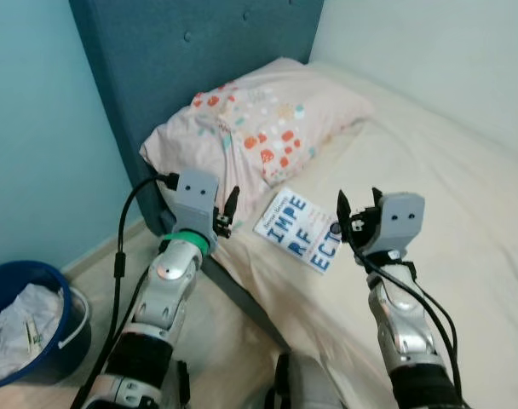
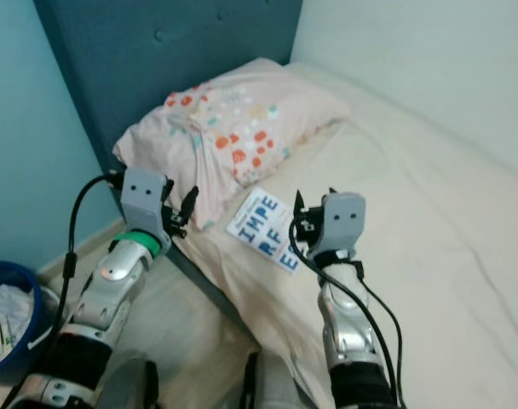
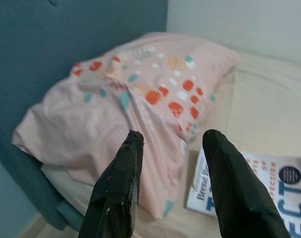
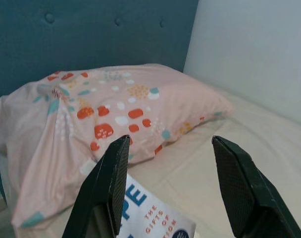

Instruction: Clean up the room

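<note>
A white book (image 1: 298, 230) with big blue letters lies flat on the cream bed (image 1: 446, 179), just below a pink pillow (image 1: 259, 128) with red and teal spots. My left gripper (image 1: 227, 213) hovers open off the bed's corner, close to the pillow's lower edge, its fingers (image 3: 118, 188) empty. My right gripper (image 1: 354, 213) stands open above the book's right end, and its fingers (image 4: 239, 188) hold nothing. The book's corner (image 4: 150, 215) shows between them.
A dark teal padded headboard (image 1: 191, 60) rises behind the pillow. On the floor at far left stands a blue bucket (image 1: 33, 328) with crumpled white paper in it. Light blue wall on the left, white wall on the right.
</note>
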Motion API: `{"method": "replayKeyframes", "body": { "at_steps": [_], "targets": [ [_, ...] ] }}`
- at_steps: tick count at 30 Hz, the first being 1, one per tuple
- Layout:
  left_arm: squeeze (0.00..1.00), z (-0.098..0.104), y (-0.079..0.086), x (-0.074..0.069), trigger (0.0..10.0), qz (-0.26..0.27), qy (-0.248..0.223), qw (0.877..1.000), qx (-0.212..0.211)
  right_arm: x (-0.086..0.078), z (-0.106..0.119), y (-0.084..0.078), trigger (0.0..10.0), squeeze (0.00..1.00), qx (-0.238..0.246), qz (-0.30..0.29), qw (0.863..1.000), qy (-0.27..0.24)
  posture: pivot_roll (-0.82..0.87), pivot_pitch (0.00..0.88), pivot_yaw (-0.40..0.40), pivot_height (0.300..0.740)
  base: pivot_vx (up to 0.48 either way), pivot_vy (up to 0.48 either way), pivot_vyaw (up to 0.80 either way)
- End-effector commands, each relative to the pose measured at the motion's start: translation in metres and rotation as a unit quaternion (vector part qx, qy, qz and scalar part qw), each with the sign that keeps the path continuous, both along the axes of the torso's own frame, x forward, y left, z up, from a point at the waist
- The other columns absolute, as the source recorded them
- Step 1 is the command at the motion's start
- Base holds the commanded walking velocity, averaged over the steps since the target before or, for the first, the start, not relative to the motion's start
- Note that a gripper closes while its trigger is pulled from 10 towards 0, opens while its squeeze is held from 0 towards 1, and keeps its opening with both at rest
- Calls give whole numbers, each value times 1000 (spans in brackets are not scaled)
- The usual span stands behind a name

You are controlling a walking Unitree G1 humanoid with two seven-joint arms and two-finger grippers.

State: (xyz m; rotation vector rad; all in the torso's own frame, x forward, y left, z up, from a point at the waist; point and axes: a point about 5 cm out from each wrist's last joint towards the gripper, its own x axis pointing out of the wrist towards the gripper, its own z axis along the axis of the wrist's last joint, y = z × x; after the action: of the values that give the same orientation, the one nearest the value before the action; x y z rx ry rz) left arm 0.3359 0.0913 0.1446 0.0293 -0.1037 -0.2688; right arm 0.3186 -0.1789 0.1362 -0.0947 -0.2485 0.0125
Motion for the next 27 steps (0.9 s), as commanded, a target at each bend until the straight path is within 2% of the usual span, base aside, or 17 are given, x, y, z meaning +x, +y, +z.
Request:
{"method": "replayKeyframes", "body": {
  "at_steps": [1,15,22,27],
  "targets": [
    [0,-3,-1,-1,10000,-3,4,1000,2,-2,-5,-1,10000,0,1,-5,1000,11,-51,29,-19,697,0,0,0],
    [0,-7,5,1,10000,2,5,1000,11,-1,-10,6,10000,0,7,-9,1000,18,-34,29,-2,740,0,0,0],
    [0,-12,9,-1,10000,3,12,1000,20,-2,-16,11,10000,0,10,-11,1000,27,-24,29,8,740,0,0,0],
    [0,-21,19,-4,10000,12,25,999,32,-2,-26,21,10000,0,13,0,999,43,-18,29,17,740,0,0,0]
  ]
}}
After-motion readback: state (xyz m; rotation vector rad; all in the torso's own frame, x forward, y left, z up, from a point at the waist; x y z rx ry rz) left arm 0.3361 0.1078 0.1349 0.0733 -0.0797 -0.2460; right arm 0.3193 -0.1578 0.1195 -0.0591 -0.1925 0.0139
